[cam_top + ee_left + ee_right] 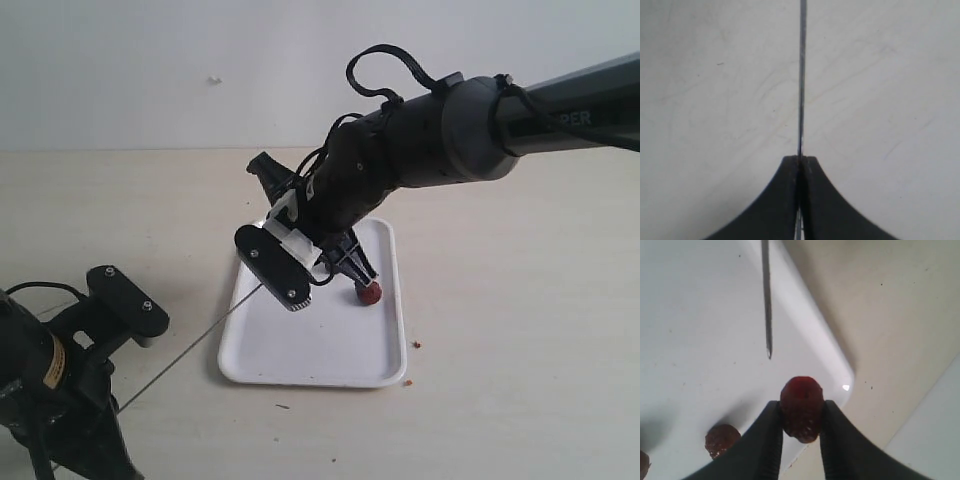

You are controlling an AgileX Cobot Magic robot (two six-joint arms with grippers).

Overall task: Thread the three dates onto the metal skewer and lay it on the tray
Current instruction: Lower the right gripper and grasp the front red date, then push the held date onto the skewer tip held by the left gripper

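My left gripper (801, 161) clamped the one skewer (801, 75); my right gripper (801, 407), tilted over the tray (690, 340), pinched one date (801, 415); another date (721, 440), perhaps two, lay on it.

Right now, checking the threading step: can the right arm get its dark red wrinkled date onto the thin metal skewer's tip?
Probably yes: the date in the right end effector is near the skewer tip, only bare white tray between them.
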